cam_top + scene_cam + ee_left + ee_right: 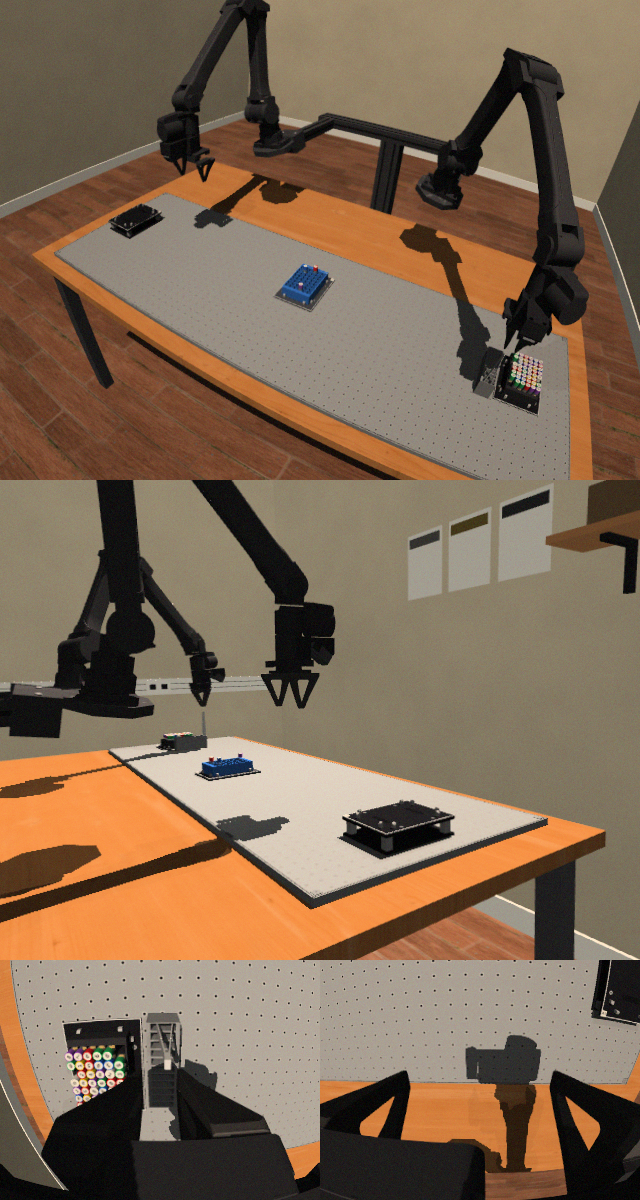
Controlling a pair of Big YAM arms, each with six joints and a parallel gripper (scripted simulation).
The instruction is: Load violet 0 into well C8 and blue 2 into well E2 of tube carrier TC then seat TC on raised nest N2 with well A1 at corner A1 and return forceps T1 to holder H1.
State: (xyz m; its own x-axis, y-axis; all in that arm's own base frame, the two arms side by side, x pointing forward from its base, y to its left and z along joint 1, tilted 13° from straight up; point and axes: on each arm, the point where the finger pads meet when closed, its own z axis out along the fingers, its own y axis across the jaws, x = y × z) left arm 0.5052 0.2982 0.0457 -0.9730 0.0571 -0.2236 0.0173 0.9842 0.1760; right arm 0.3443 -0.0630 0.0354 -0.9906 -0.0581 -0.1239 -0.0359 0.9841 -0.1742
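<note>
Forceps T1 (203,722) (167,1064) (488,373) stand upright in grey holder H1 (190,743) (162,1017); their tip slot is unclear. My left gripper (511,348) (202,705) (159,1077) is slightly open and empty, just above T1's top. Rack R1 (518,396) (100,1041), full of coloured caps, sits beside H1. Blue carrier TC (297,294) (227,767) is at the middle with a red, a blue and a violet vial; their wells are unreadable. Raised black nest N2 (135,219) (398,818) (626,990) holds nothing. My right gripper (193,177) (290,706) (480,1078) is wide open and empty, high up.
TC rests on a low plate (311,308) with small locators. A perforated grey board (217,289) (320,810) carries everything, on an orange table (330,217). H1 stands very close to R1's base plate. The arms' frame (387,175) stands behind the table.
</note>
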